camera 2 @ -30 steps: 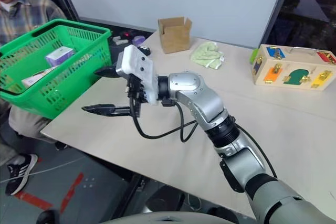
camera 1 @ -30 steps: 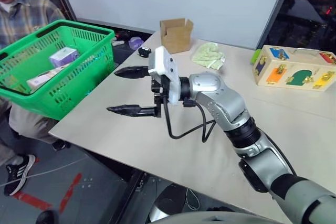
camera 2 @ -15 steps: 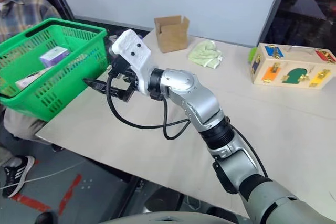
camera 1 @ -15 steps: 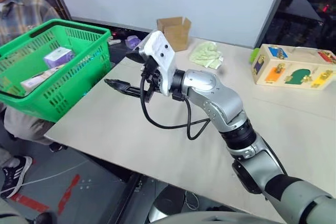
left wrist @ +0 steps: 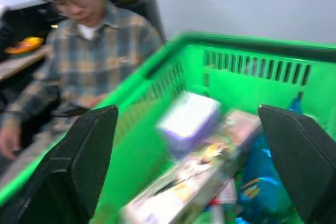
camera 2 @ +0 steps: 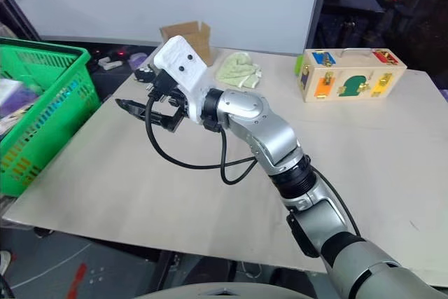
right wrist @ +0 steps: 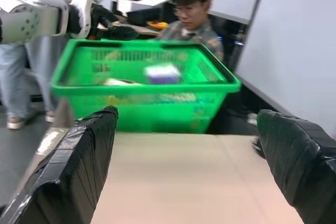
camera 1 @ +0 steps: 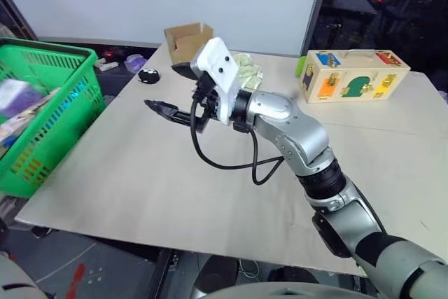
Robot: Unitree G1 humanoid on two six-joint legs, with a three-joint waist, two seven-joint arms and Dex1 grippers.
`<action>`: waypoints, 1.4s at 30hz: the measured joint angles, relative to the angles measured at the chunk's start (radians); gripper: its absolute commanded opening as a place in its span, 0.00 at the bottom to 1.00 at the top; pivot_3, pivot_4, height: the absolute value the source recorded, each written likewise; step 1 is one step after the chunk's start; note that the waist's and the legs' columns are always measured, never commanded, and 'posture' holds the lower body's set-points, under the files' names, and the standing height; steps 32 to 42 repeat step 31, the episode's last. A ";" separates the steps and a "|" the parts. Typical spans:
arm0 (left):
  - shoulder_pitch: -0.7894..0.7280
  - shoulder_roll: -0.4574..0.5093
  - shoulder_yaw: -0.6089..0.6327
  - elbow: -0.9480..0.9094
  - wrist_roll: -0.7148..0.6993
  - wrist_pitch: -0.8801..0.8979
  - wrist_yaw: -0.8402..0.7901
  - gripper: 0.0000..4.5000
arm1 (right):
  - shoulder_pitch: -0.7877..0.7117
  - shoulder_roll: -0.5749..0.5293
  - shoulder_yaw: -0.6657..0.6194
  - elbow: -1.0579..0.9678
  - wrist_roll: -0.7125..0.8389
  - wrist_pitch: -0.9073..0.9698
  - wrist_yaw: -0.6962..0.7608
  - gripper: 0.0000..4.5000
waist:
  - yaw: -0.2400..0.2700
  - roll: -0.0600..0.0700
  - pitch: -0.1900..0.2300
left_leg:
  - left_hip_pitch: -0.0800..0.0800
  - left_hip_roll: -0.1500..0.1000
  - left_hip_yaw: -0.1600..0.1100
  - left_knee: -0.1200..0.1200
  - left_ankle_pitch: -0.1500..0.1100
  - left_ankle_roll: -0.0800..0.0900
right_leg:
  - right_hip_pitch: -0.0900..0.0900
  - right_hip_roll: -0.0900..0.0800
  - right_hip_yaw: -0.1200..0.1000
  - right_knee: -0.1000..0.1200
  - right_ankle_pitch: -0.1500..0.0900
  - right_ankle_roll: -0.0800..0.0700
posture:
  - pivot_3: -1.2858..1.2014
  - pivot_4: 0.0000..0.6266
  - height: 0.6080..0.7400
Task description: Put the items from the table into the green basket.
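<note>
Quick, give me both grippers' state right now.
Left gripper: open, holding nothing, above the green basket.
Right gripper: open, holding nothing, over the table.

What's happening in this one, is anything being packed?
The left gripper hangs open over the green basket and holds nothing. In the basket lie the long pink carton and a small purple box. The right gripper is open and empty above the table, pointing toward the basket. A person in a plaid shirt sits behind the basket.
</note>
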 measured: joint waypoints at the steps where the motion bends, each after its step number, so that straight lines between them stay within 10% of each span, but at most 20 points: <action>1: 0.020 -0.015 0.030 -0.018 -0.034 0.000 -0.034 1.00 | 0.002 -0.009 0.000 0.000 0.000 -0.001 0.001 1.00 | -0.011 0.000 0.000 | 0.000 0.000 0.000 0.000 0.000 0.000 | 0.000 0.000 0.000 0.000 0.000 0.000 | 0.63 0.00 1.00; 5: 0.172 -0.109 0.127 -0.290 -0.178 0.078 -0.162 1.00 | 0.013 -0.033 -0.001 -0.005 0.000 -0.006 0.006 1.00 | -0.040 0.000 0.000 | 0.002 0.003 -0.003 0.000 0.000 0.000 | 0.000 -0.006 0.007 0.005 0.000 -0.001 | 0.62 0.00 1.00; 8: 0.501 -0.354 0.209 -0.947 -0.369 0.298 -0.092 1.00 | 0.037 -0.077 -0.006 -0.017 -0.007 -0.012 0.010 1.00 | -0.064 0.004 -0.001 | 0.005 0.002 0.000 0.000 0.000 0.000 | 0.000 -0.011 0.015 0.006 0.000 0.000 | 0.62 0.00 1.00; 18: 0.809 -0.668 0.008 -1.759 -0.539 0.674 0.218 1.00 | 0.309 -0.318 -0.123 -0.104 -0.083 -0.009 -0.049 1.00 | -0.072 0.009 -0.002 | 0.013 0.001 0.004 0.000 0.000 0.001 | 0.003 -0.006 0.020 0.011 0.000 -0.002 | 0.59 0.00 1.00; 42: 1.080 -0.676 -0.070 -1.913 -0.528 0.718 0.201 1.00 | 0.563 -0.538 -0.251 -0.287 -0.066 0.040 -0.018 1.00 | -0.127 0.015 0.002 | 0.022 0.008 0.012 -0.001 0.000 0.001 | 0.008 0.006 0.028 0.009 -0.003 0.000 | 0.57 0.00 1.00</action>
